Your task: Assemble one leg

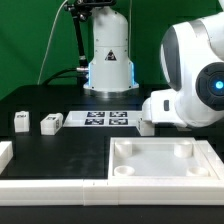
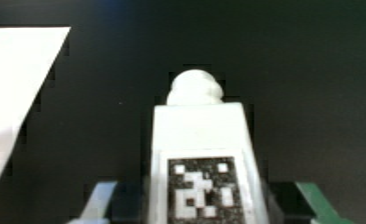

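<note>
In the wrist view my gripper (image 2: 206,205) is shut on a leg (image 2: 201,140), a white post with a black-and-white tag on its side and a rounded tip pointing away from the camera. One finger (image 2: 105,200) shows on each side of it. In the exterior view the hand (image 1: 150,122) is low over the black table, just behind the far rim of the white tabletop (image 1: 160,150); the held leg is barely visible there. Two more legs (image 1: 20,121) (image 1: 51,122) lie on the table at the exterior view's left.
The marker board (image 1: 105,119) lies flat in front of the robot base. A white part edge (image 1: 5,152) shows at the exterior view's far left. A plain white surface (image 2: 11,110) fills one side of the wrist view; I cannot tell what it is.
</note>
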Available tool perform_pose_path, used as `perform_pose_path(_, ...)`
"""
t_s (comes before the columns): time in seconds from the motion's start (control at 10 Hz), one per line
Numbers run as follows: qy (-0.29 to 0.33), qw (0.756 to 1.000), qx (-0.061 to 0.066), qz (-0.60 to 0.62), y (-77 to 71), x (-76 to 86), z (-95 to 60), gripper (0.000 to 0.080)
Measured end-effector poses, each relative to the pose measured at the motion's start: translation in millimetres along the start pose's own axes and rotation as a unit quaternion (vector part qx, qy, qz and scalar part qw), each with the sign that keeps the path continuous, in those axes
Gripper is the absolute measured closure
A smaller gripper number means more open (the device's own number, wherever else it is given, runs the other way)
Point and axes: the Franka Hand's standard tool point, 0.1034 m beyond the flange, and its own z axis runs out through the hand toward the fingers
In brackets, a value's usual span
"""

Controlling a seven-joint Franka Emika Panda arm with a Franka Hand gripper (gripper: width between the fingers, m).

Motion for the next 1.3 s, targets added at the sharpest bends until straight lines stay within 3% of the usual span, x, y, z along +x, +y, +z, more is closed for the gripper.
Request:
perform_pose_path(0.3,-0.020,1.000,-0.003,-0.004,3.0,-31.1,-30.4,0.0509)
perform_pose_path(0.6,0.006,1.000,0.000,-0.004,1.2,-26.5,-35.6,0.0509)
perform_pose_path(0.8,0.076,0.997,0.007,-0.004,-2.1,-18.2,-43.5,0.0509)
perform_pose_path(0.9,0.113,0.994,0.010,-0.004,-1.6,-21.6,-47.6,0.0509)
perform_pose_path(1.3,0.251,0.967,0.016,-0.033,-0.7,-39.4,-91.6,0.0509)
